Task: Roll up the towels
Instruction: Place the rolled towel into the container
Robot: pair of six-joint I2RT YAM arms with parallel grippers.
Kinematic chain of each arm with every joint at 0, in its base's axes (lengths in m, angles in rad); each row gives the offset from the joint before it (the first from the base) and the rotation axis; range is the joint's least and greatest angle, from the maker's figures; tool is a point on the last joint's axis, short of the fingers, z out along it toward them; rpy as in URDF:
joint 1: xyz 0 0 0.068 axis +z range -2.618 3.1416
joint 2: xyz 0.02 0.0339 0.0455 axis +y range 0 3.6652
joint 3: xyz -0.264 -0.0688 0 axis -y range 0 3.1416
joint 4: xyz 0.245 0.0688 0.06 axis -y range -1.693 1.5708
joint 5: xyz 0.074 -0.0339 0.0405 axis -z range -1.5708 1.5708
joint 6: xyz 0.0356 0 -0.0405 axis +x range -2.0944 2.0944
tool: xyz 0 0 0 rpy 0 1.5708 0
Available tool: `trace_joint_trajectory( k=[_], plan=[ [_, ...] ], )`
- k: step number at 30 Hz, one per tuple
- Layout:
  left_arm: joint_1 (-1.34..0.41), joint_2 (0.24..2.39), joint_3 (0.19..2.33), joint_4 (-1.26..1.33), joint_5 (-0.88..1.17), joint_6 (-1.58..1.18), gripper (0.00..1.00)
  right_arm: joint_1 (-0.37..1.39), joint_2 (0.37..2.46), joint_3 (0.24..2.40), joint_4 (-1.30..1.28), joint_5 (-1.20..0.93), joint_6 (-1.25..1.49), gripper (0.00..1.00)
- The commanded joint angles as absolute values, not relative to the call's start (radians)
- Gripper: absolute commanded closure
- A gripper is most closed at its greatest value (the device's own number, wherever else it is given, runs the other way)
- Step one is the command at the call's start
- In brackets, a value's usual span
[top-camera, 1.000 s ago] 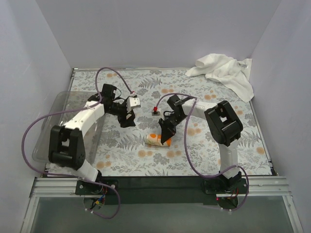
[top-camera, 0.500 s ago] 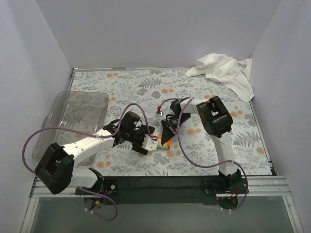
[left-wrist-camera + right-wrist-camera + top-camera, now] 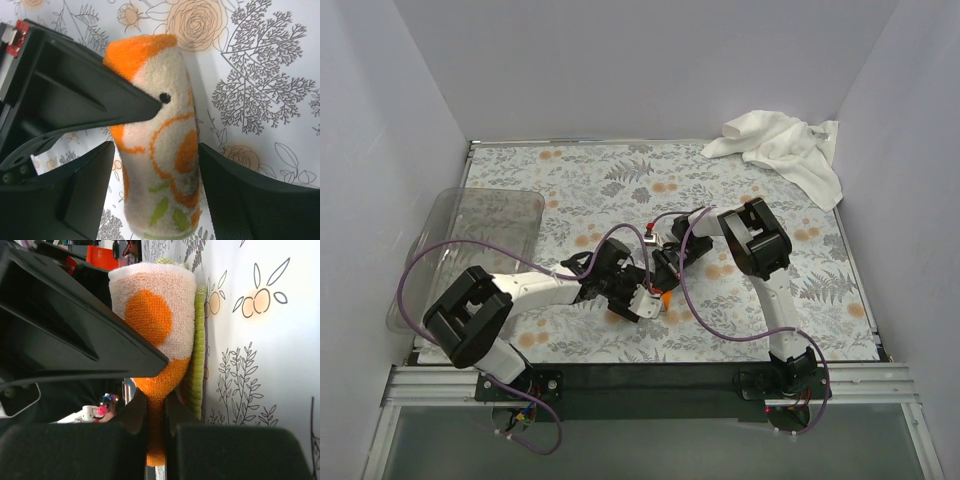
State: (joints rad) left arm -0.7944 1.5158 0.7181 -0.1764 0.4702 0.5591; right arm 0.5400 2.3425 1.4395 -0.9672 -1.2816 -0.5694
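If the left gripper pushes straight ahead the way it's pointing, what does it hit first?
Probably the small rolled orange-and-green printed cloth, already between the left gripper's open fingers; depth is unclear.

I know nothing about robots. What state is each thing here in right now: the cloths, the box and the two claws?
small printed cloth: rolled up, lying on its side.
big white towel: crumpled and not rolled, in the far right corner.
clear box: upright, at the left side.
left gripper: open, one finger on either side of the roll.
right gripper: shut on the roll's orange end.
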Motion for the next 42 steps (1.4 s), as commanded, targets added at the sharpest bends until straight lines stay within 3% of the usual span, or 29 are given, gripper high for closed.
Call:
trace_joint_trajectory(
  k=[1, 6, 10, 14, 17, 18, 20, 23, 28, 31, 42],
  plan=[
    [-0.813, 1.528, 0.718, -0.137, 0.472, 0.552, 0.38, 0.546, 2.408, 1.428, -0.919, -1.187, -0.627, 0.99],
    [-0.819, 1.581, 0.698, -0.14, 0.462, 0.554, 0.45, 0.545, 2.421, 1.422, -0.937, -1.209, -0.643, 0.99],
    [-0.819, 1.603, 0.703, -0.152, 0.434, 0.526, 0.68, 0.543, 2.393, 1.402, -0.951, -1.206, -0.655, 0.99],
    [-0.821, 1.588, 0.716, -0.199, 0.457, 0.505, 0.8, 0.545, 2.356, 1.385, -0.959, -1.189, -0.653, 0.95],
    [-0.821, 1.589, 0.742, -0.27, 0.465, 0.477, 0.86, 0.537, 2.333, 1.379, -0.968, -1.148, -0.643, 0.72],
    [-0.821, 1.588, 0.753, -0.288, 0.466, 0.463, 0.9, 0.526, 2.324, 1.376, -0.979, -1.12, -0.643, 0.54],
    [-0.821, 1.58, 0.762, -0.34, 0.474, 0.446, 0.92, 0.505, 2.293, 1.368, -0.988, -1.076, -0.647, 0.3],
    [-0.819, 1.574, 0.782, -0.42, 0.489, 0.405, 0.98, 0.437, 2.238, 1.362, -0.999, -1.023, -0.644, 0.15],
    [-0.784, 1.588, 0.878, -0.535, 0.535, 0.258, 1.0, 0.322, 2.151, 1.411, -1.052, -0.953, -0.664, 0.11],
    [-0.697, 1.638, 0.977, -0.625, 0.597, 0.177, 1.0, 0.275, 2.114, 1.436, -1.074, -0.928, -0.663, 0.02],
    [-0.266, 1.717, 1.486, -0.814, 0.654, -0.136, 1.0, 0.218, 2.088, 1.516, -1.118, -0.893, -0.646, 0.02]
  ],
)
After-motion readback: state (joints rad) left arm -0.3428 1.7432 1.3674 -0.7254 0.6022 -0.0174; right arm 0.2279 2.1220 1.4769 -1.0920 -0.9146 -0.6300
